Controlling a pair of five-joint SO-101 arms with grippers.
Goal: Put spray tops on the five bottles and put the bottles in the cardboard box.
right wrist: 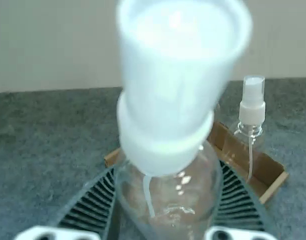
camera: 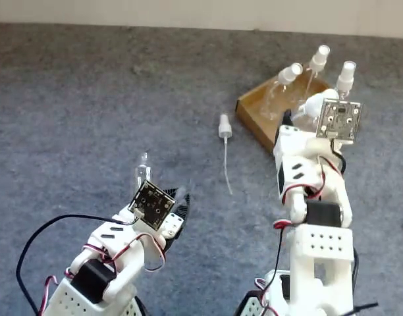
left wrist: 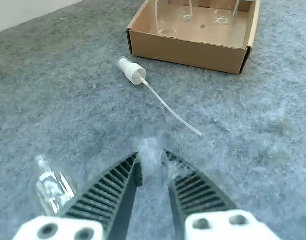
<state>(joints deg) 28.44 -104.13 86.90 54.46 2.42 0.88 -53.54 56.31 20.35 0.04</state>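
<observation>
Grey felt-like carpet (camera: 89, 99) covers the surface, meeting a pale wall (camera: 188, 12) behind.

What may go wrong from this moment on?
The held bottle in the right gripper might knock over the three capped bottles already standing in the cardboard box as it goes in. The uncapped bottle sits right beside the left gripper; a sideways move may tip it.

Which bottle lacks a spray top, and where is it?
From the cardboard box, go past the loose spray top toward the left end effector. The clear bottle standing alone there is it. Its neck is bare; the boxed bottles wear white tops.
</observation>
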